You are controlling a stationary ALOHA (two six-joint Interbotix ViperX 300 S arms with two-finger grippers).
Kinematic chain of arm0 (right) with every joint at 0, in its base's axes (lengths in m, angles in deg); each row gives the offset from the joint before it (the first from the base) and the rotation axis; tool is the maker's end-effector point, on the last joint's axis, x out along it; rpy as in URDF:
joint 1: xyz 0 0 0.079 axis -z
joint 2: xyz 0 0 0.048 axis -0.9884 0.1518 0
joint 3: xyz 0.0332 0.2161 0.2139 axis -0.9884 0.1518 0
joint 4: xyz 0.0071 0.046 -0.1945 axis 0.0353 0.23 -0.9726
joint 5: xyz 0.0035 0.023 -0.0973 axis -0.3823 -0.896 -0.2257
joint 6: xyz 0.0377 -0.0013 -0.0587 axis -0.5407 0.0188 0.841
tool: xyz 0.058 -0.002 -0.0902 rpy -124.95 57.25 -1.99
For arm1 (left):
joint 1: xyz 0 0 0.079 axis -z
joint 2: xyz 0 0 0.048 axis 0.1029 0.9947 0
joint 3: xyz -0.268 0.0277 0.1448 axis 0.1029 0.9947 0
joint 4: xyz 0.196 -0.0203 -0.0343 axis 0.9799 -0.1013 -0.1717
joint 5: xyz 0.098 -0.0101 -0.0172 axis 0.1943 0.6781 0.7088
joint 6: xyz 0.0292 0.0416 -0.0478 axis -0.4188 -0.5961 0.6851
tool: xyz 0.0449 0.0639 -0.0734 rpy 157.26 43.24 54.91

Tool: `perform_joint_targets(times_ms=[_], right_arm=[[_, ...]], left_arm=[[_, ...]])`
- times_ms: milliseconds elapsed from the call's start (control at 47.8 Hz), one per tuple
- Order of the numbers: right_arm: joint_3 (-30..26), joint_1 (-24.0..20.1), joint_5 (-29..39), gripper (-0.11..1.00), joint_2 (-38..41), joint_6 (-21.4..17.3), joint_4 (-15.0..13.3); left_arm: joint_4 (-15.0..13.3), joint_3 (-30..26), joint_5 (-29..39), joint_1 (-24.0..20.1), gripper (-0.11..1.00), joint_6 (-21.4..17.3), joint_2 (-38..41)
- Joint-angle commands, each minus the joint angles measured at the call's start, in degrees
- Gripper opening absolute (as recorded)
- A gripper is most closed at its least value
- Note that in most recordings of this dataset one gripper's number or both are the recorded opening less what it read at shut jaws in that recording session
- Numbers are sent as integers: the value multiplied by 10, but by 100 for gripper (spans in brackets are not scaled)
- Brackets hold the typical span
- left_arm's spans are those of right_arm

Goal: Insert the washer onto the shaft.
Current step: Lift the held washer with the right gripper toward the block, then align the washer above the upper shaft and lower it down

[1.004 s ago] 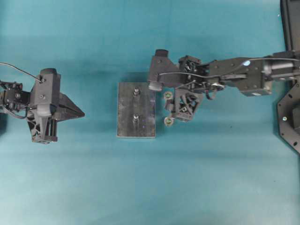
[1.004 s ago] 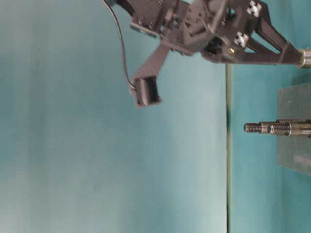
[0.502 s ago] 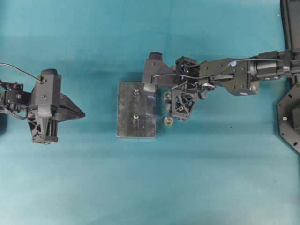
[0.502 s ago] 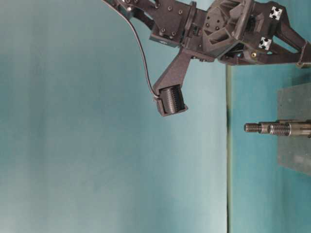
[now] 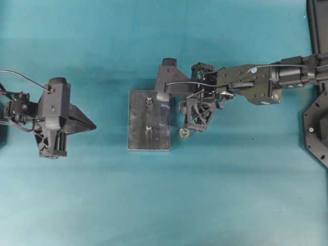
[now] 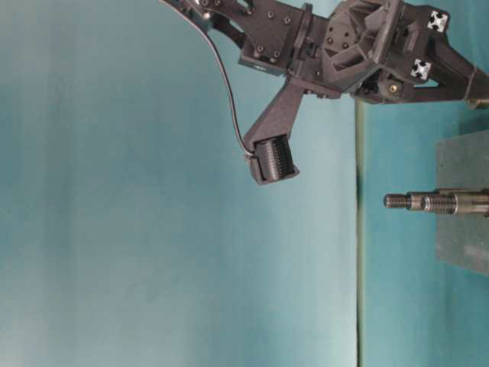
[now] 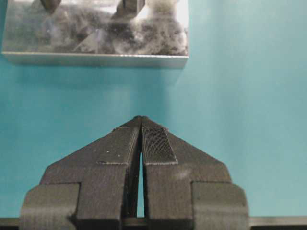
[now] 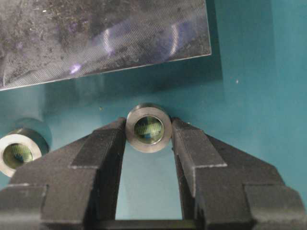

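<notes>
Since the frame a second earlier, the right gripper (image 8: 148,143) had come down beside the metal plate (image 5: 138,130) and drawn its fingers in, so that one washer (image 8: 148,127) now sat pinched between the fingertips. It lay just off the plate's edge, on the side away from the left arm. A second washer (image 8: 18,152) rested loose on the table beside that same edge. The left gripper (image 7: 140,143) hung well apart from the plate on its other side, fingers pressed together on nothing. Both shafts, the nearer one (image 5: 147,128) and the farther one (image 5: 148,100), stood bare on the plate. By my judgement only the grasp was done; lifting, aligning and threading the washer over a shaft all remained.
</notes>
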Motion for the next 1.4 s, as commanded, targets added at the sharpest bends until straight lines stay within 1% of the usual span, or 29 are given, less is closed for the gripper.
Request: perform_joint_targets(times_ms=[0, 146, 335, 523, 606, 857, 1108, 1380], right_arm=[[-10, 1, -3, 34, -9, 4, -1], [-18, 1, 13, 34, -25, 4, -1], [-53, -1, 64, 34, -61, 6, -1], [-92, -14, 110, 34, -68, 16, -1], [-114, -22, 113, 34, -64, 23, -1], [-179, -24, 117, 34, -33, 42, -1], [-207, -24, 121, 34, -5, 53, -2], [-215, -22, 123, 34, 6, 53, -2]], left_arm=[[2, -13, -8, 1, 0, 0, 1], [2, -13, -8, 1, 0, 0, 4], [2, -13, -8, 1, 0, 0, 6], [1, -13, -8, 1, 0, 0, 11], [2, -14, -8, 1, 0, 0, 13], [2, -14, -8, 1, 0, 0, 13], [2, -14, -9, 5, 0, 0, 13], [2, -13, -9, 7, 0, 0, 13]])
